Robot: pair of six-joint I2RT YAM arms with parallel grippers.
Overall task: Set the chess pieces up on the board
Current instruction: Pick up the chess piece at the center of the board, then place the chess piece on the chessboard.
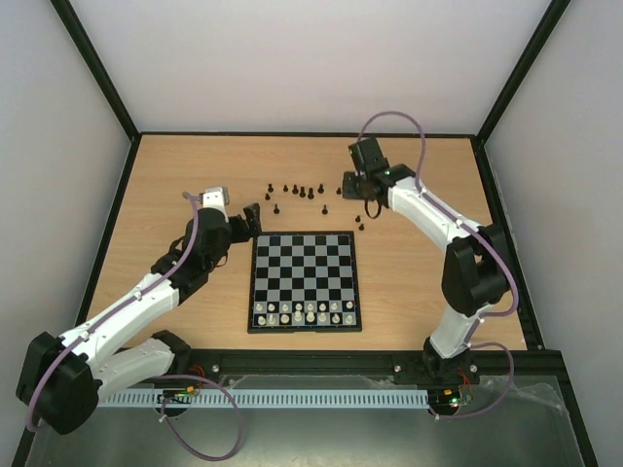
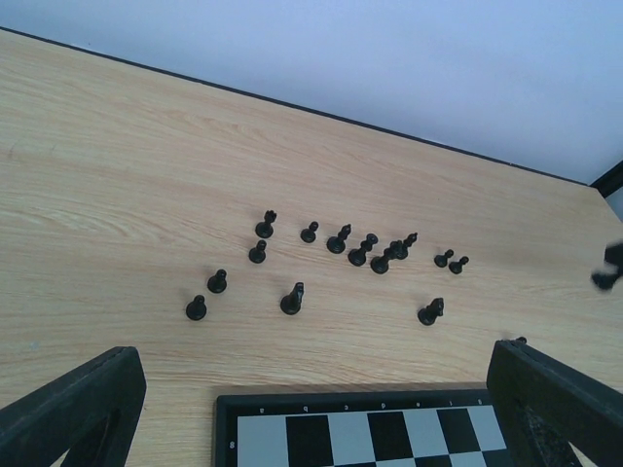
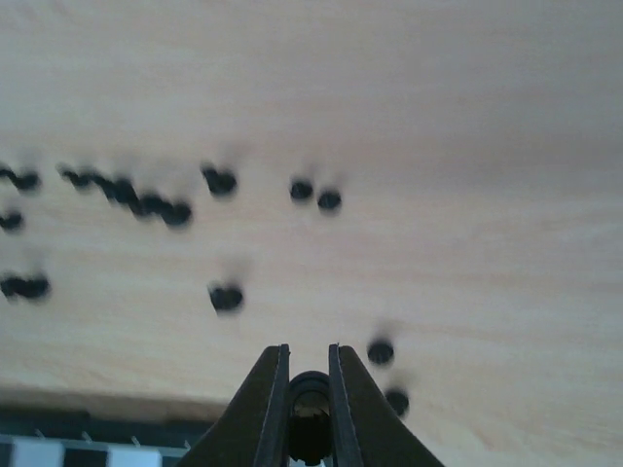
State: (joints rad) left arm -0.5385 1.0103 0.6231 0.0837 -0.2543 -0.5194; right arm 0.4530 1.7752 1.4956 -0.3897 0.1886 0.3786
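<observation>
The right fingers are closed, and the narrow gap between them holds a small dark shape that I take to be one black piece, gripped low on the tips. It is too blurred to tell which figure it is or whether it sits upright. Just beside these fingers, two loose pieces stand on the desk, and any sideways swing could knock them over. The rest of the chess pieces lie scattered on the desk beyond the far edge of the board, none yet on its squares. Only the pale pieces stand along its near rows. The left fingers are spread wide and hold nothing, hovering over the board's far left corner. The chief risks are that so tiny a piece twists or slips in the pinch, or tips over when released if it comes down tilted. A firm touchdown might also push the light board, and both arms working at the far edge could crowd each other.
</observation>
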